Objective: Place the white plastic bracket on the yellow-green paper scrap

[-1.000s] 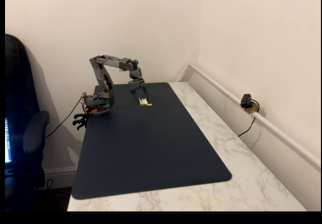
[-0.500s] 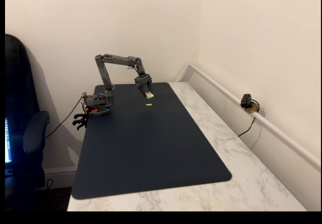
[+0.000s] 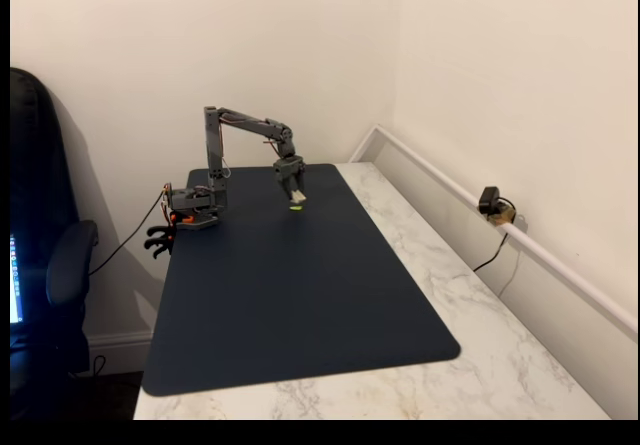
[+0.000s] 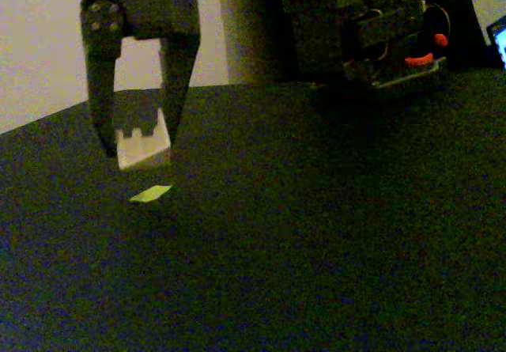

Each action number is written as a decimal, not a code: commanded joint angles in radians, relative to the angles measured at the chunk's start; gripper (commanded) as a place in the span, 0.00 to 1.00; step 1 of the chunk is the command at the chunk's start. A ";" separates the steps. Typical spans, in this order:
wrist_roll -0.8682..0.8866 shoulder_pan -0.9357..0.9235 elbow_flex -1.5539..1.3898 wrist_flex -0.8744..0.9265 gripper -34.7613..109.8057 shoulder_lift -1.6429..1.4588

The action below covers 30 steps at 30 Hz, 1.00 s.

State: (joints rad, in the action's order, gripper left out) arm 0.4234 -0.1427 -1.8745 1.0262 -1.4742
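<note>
While gripper (image 4: 138, 148) hangs just above yellow-green paper scrap (image 4: 150, 194), white plastic bracket (image 4: 144, 148) sits clamped betw. jaws.
Pickup done; lowering & release left.

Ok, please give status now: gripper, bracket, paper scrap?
Gripper shut on white plastic bracket, held above the mat. Yellow-green paper scrap flat just below it. Nothing in between.
</note>
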 commanded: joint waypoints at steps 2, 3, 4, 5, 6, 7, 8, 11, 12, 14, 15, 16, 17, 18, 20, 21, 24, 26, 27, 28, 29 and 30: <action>-0.003 -0.034 0.124 0.034 0.24 0.020; -0.005 -0.035 0.147 0.052 0.24 0.038; -0.005 -0.035 0.170 0.069 0.25 0.055; -0.006 -0.035 0.187 0.083 0.26 0.069; -0.006 -0.035 0.198 0.092 0.27 0.077; -0.008 -0.035 0.201 0.094 0.27 0.080; -0.008 -0.035 0.201 0.097 0.27 0.078; -0.009 -0.035 0.201 0.104 0.36 0.072; -0.009 -0.034 0.196 0.106 0.37 0.067; -0.008 -0.029 0.187 0.107 0.36 0.057; -0.008 -0.028 0.181 0.110 0.37 0.054; -0.006 -0.025 0.176 0.112 0.37 0.049; -0.005 -0.023 0.169 0.114 0.37 0.044; -0.002 -0.021 0.158 0.114 0.38 0.038; 0.006 -0.015 0.133 0.112 0.40 0.023; 0.009 -0.014 0.118 0.106 0.42 0.015; 0.015 -0.009 0.092 0.094 0.45 0.009; 0.015 -0.008 0.081 0.083 0.46 0.009; 0.015 -0.006 0.078 0.080 0.46 0.009; 0.014 -0.006 0.074 0.078 0.47 0.000; 0.012 -0.006 0.066 0.075 0.47 -0.020; 0.009 -0.006 0.058 0.074 0.47 -0.048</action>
State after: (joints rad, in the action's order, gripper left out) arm 0.4295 -0.1473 -1.8040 1.1060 -1.3990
